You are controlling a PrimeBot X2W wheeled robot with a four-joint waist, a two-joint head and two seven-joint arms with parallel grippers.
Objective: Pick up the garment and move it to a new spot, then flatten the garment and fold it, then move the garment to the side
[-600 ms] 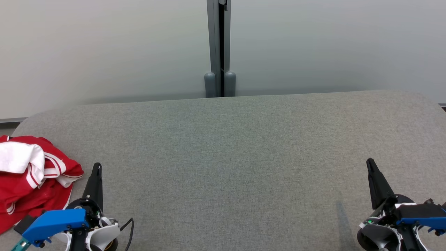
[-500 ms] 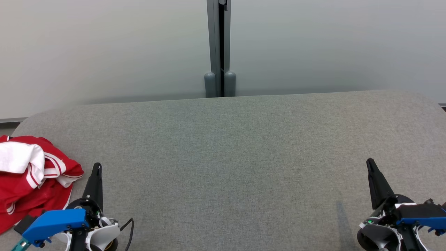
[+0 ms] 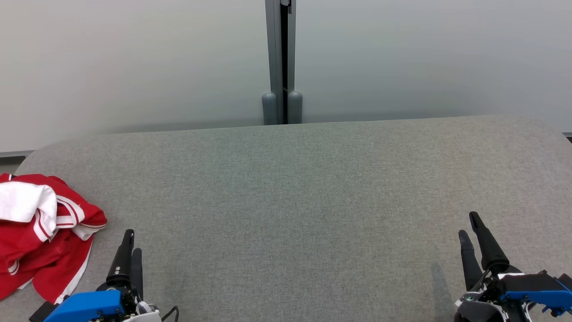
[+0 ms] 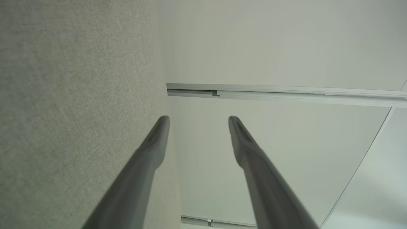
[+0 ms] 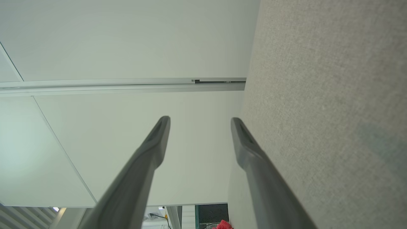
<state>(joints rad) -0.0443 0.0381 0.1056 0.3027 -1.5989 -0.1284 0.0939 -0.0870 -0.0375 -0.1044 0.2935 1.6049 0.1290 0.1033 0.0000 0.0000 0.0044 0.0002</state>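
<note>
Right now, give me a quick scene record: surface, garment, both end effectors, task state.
surface: grey fabric-covered table
garment: red and white, crumpled, at the table's left edge
left end effector: open, empty, fingers just right of the garment, apart from it
right end effector: open, empty, over the table's right side
background: pale wall panels, grey post between them
task state: garment not yet picked up

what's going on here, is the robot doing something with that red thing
A two-armed robot faces a grey padded table. A crumpled red and white garment lies at the table's left edge, not gripped by anything. The left pincer is just to the right of it, open and empty, and the right pincer is open and empty at the far right. Nothing has been picked up yet, so moving, flattening and folding are all to come.
</note>
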